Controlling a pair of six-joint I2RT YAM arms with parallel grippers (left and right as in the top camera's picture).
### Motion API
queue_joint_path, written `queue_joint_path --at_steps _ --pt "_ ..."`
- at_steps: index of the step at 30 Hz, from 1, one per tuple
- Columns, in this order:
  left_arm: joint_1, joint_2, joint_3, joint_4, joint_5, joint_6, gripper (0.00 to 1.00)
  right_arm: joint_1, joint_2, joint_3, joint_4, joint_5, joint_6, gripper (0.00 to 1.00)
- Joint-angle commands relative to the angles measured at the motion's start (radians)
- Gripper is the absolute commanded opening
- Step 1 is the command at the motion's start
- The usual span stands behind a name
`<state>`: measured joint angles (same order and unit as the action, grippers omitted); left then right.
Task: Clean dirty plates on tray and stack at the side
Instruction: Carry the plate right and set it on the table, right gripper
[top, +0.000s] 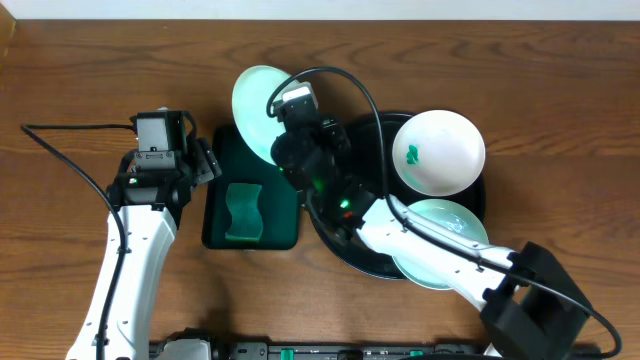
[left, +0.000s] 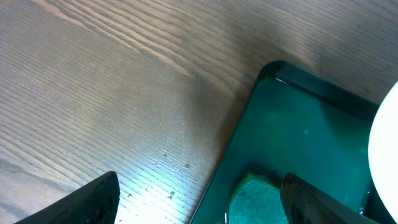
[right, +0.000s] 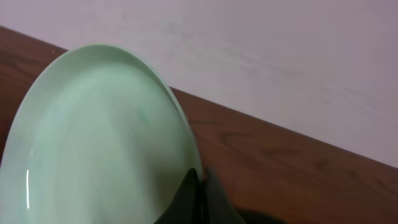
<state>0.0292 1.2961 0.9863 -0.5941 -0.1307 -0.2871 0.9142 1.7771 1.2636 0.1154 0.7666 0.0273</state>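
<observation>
Three plates and two arms noted, working left to right in the overhead view.

Left gripper (top: 206, 160) hangs over bare table (top: 70, 90), at the 9 o'clock side of the small green tray (top: 216, 228). We see its fingers spread wide, nothing between them. Its own wrist view shows that tray's corner (left: 292, 99) and an edge of the sponge (left: 255, 199) below.

Green sponge (top: 243, 212) lies flat inside the green tray, toward its 6 o'clock half.

First plate (top: 256, 105), pale mint, is held tilted above the green tray's 12 o'clock end, roughly 10 o'clock from the big black tray (top: 365, 262). Right gripper (top: 284, 148) is pinched tight on this plate's rim, at about its 3 o'clock edge. In the right wrist view we see the dark fingers (right: 198, 198) closed on the lower rim of the plate (right: 93, 137).

Second plate (top: 438, 152), white with a small green smear, sits in the black tray at 1 o'clock.

Third plate (top: 448, 228), pale mint, sits at the tray's 5 o'clock, partly under the right forearm.
</observation>
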Motion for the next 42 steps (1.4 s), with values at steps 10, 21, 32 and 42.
queue_joint_path --at_steps 10,21,32,42 --pt "0.003 -0.003 0.013 0.001 -0.012 0.006 0.83 -0.26 -0.25 0.018 -0.251 -0.37 0.333 0.01" --pt "0.003 -0.003 0.013 0.001 -0.012 0.006 0.83 -0.724 -0.351 0.017 -0.608 -0.577 0.414 0.01" --pt "0.003 -0.003 0.013 0.001 -0.012 0.006 0.83 -1.244 -0.35 0.017 -0.855 -0.629 0.479 0.02" --pt "0.003 -0.003 0.013 0.001 -0.012 0.006 0.83 -1.424 -0.35 -0.158 -0.888 -0.614 0.607 0.02"
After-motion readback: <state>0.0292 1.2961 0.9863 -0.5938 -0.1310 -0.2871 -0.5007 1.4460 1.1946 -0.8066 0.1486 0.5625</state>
